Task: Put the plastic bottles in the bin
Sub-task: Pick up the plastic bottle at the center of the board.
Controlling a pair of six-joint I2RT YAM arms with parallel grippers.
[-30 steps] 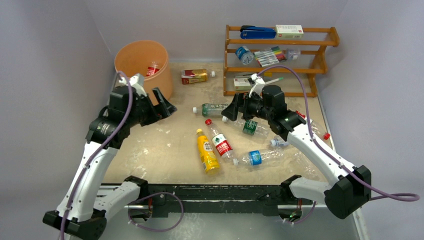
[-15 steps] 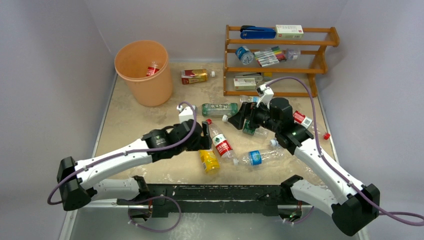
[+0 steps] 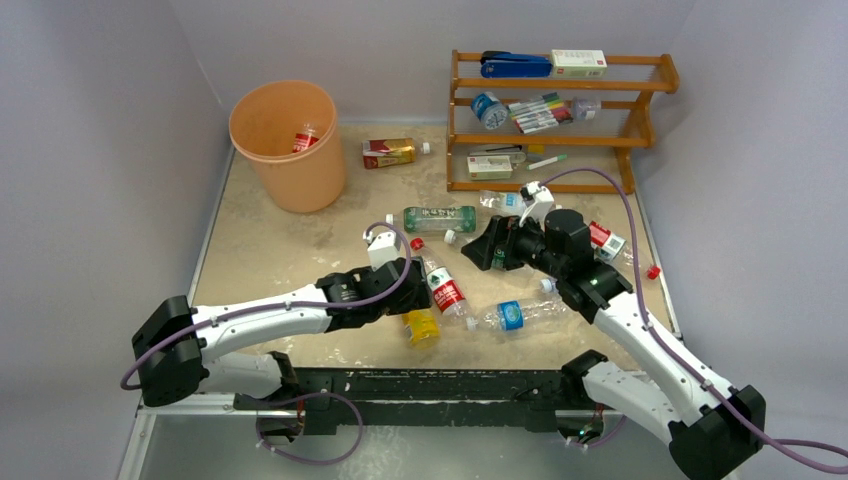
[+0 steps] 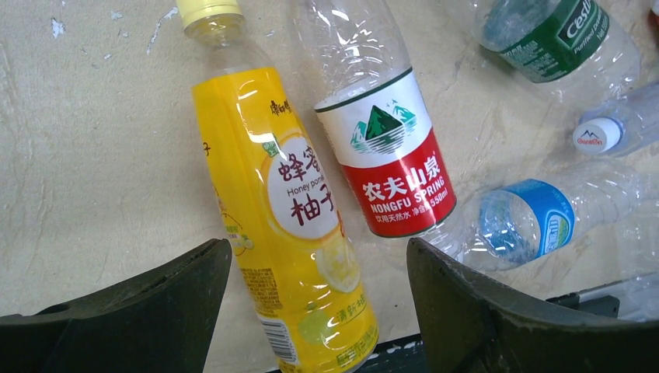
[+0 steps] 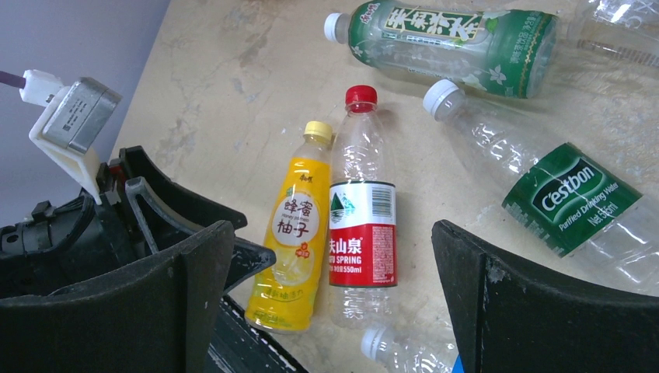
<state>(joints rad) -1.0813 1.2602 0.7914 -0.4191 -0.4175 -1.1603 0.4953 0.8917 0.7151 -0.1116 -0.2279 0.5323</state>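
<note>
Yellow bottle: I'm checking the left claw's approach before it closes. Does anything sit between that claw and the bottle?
Nothing visible does. The left claw is open over the yellow bottle, which lies between its fingers. The red-labelled bottle lies close alongside, its lower end also inside the gap, so it could be caught too.

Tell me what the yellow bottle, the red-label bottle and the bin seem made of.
Yellow bottle: likely glossy plastic; sharp highlights on it. Whether the yellow is sleeve or contents, I cannot tell.
Red-label bottle: thin clear plastic, table showing through; shiny film label.
Bin: apparently opaque peach plastic, smooth, dull sheen, thin even wall.
</note>
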